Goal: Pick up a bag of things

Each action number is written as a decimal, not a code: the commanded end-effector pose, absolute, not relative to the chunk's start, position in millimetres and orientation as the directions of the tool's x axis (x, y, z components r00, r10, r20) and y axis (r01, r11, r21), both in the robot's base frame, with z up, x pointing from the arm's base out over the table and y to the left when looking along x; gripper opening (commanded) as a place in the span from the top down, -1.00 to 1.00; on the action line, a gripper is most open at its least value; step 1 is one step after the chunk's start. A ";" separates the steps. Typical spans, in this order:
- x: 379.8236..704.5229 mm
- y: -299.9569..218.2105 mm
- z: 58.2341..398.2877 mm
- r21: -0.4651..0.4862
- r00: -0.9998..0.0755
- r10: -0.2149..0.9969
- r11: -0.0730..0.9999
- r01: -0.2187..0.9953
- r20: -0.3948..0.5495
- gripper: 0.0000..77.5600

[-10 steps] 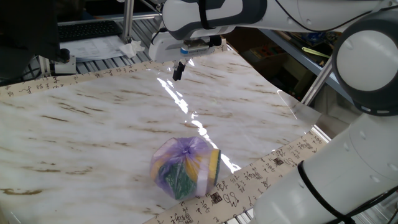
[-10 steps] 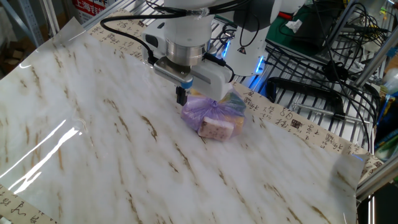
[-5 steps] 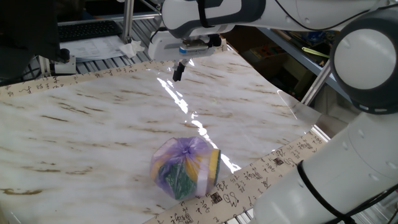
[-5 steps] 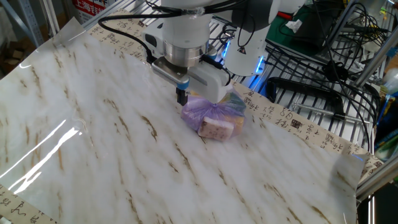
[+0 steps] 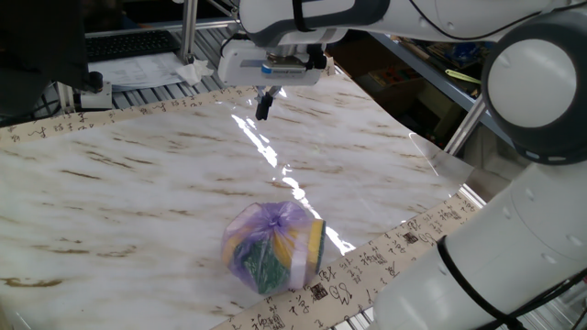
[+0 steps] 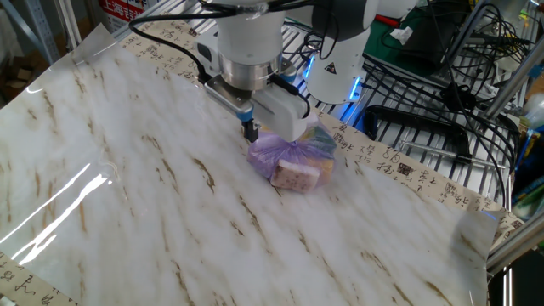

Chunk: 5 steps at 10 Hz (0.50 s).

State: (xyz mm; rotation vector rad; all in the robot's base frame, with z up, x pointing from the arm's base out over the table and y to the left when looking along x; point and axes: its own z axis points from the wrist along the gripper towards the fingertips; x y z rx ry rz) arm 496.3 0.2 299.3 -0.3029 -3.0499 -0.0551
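Small rounded translucent purple plastic bag [image 5: 273, 246], knotted on top with green, yellow and white items inside, sits on the marble-patterned tabletop [image 5: 138, 183] near its edge. The white arm's gripper [image 5: 264, 103] hangs above the tabletop, well apart from the bag in one fixed view; its dark fingers [image 6: 251, 132] hold nothing, and they are shut.

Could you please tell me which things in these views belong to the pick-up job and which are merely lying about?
For the job:
- bag of things, purple, knotted
- gripper, above the table, apart from the bag

Lying about:
- keyboard
- papers
- black cables behind the marble table
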 end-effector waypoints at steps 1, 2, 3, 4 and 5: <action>496.8 0.2 300.4 0.030 -0.973 0.213 0.976 0.216 0.085 1.00; 496.8 0.2 300.4 0.024 -0.973 0.214 0.976 0.216 0.085 1.00; 496.8 0.2 300.4 0.020 -0.973 0.215 0.976 0.217 0.084 1.00; 496.8 0.2 300.4 0.012 -0.973 0.217 0.976 0.219 0.083 1.00; 496.8 0.2 300.3 0.011 -0.972 0.220 0.975 0.221 0.082 1.00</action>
